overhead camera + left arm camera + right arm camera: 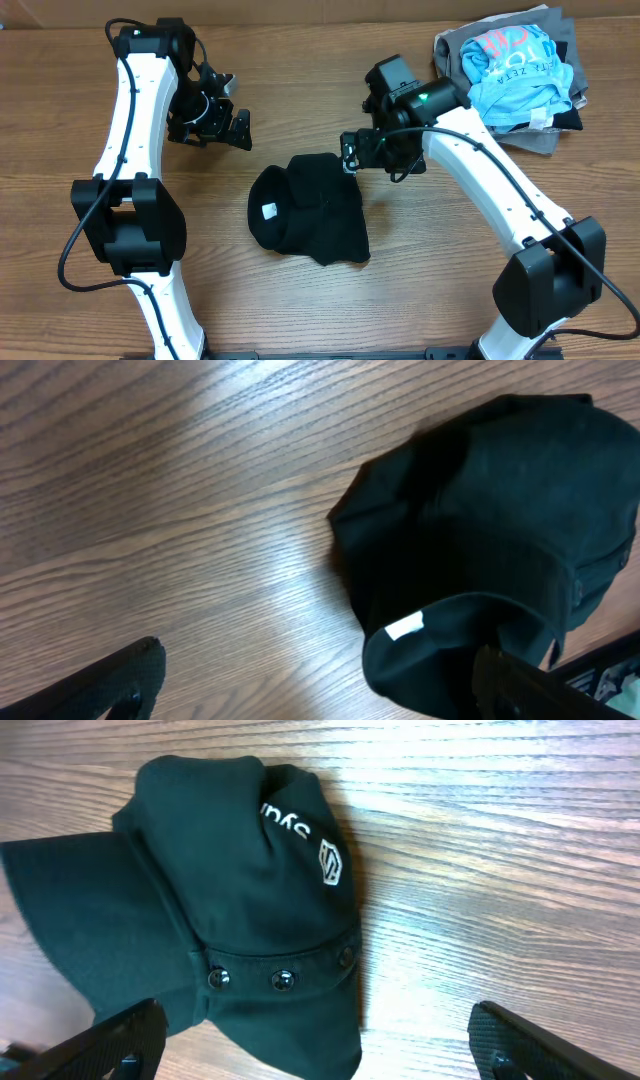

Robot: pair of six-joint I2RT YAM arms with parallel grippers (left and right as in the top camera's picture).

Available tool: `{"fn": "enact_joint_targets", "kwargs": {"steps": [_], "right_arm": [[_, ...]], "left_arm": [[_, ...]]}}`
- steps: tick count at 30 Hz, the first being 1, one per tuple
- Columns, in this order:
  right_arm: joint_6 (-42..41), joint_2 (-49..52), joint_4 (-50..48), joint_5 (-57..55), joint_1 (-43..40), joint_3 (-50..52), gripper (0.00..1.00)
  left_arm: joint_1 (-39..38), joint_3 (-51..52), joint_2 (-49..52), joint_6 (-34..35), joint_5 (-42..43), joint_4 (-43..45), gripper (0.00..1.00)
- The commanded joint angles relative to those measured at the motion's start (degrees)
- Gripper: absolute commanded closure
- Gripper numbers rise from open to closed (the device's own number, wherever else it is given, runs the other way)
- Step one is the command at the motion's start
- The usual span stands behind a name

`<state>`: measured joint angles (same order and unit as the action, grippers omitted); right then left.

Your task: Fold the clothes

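Observation:
The black shirt lies bunched into a compact bundle on the wooden table, with its small white tag facing up at the left. My left gripper is open and empty, up and left of the bundle and apart from it. In the left wrist view the shirt and tag sit by the right finger of the open jaws. My right gripper is open and empty at the bundle's upper right corner. The right wrist view shows the shirt, white lettering and dark snaps between the spread fingers.
A pile of other clothes sits at the back right corner: a light blue shirt with pink lettering on top of grey and dark garments. Both arm bases stand at the table's front edge.

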<state>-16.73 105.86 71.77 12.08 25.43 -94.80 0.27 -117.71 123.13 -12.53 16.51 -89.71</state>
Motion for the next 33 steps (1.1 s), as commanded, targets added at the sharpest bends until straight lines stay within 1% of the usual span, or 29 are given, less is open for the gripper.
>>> {"fn": "enact_joint_targets", "kwargs": {"steps": [1, 3, 4, 5, 7, 8, 13, 15, 17, 18, 22, 29, 32, 33], "right_arm": [[2.69, -0.28, 0.15, 4.76, 1.40, 1.53, 0.00], [2.58, -0.28, -0.17, 4.76, 2.84, 3.87, 0.02], [2.10, -0.28, -0.33, 4.74, 3.61, 5.29, 0.09], [1.31, -0.31, -0.72, 4.90, 4.44, 7.04, 0.14], [0.72, -0.31, -1.90, 6.38, 6.32, 10.75, 0.21], [-1.16, -0.33, -3.15, 6.69, 8.11, 14.16, 0.26], [-3.61, -0.33, -6.71, 6.64, 11.21, 21.00, 0.24], [-4.42, -0.33, -8.76, 6.34, 11.26, 23.26, 0.19], [-4.68, -0.31, -11.85, 4.83, 10.99, 25.59, 0.17], [-5.42, -0.31, -13.38, 3.58, 10.58, 26.56, 0.14], [-7.39, -0.31, -18.71, -2.05, 7.37, 29.05, 0.08], [-7.34, -0.24, -26.36, -5.84, -0.59, 31.06, 0.06], [-7.04, -0.24, -29.33, -8.00, -3.50, 31.06, 0.03], [-5.62, -0.24, -31.23, -8.37, -4.81, 31.06, 0.02]], "left_arm": [[0.02, -0.26, -4.85, 0.90, 1.27, 0.63, 0.00], [0.15, -0.26, -7.52, 2.45, 0.76, 1.79, 0.00], [0.39, -0.26, -8.79, 2.69, 0.48, 2.43, 0.00], [0.61, -0.26, -10.03, 3.17, -0.15, 3.13, 0.00], [1.16, -0.26, -12.17, 4.26, -2.27, 4.46, 0.00], [1.64, -0.26, -13.55, 4.44, -3.48, 5.20, 0.00], [2.49, -0.22, -14.08, 4.44, -3.61, 5.33, 0.00], [2.49, -0.13, -14.08, 4.42, -3.63, 5.38, 0.00], [2.49, -0.13, -14.08, 4.44, -3.58, 5.68, 0.00], [2.49, -0.13, -14.08, 4.42, -3.61, 5.88, 0.00], [2.49, -0.13, -14.08, 4.42, -3.63, 6.21, 0.00], [2.49, -0.04, -14.05, 4.42, -3.61, 7.23, 0.00], [2.47, -0.04, -14.05, 4.42, -3.61, 7.69, 0.00], [2.38, -0.02, -14.03, 4.42, -3.61, 7.96, 0.00]]}}
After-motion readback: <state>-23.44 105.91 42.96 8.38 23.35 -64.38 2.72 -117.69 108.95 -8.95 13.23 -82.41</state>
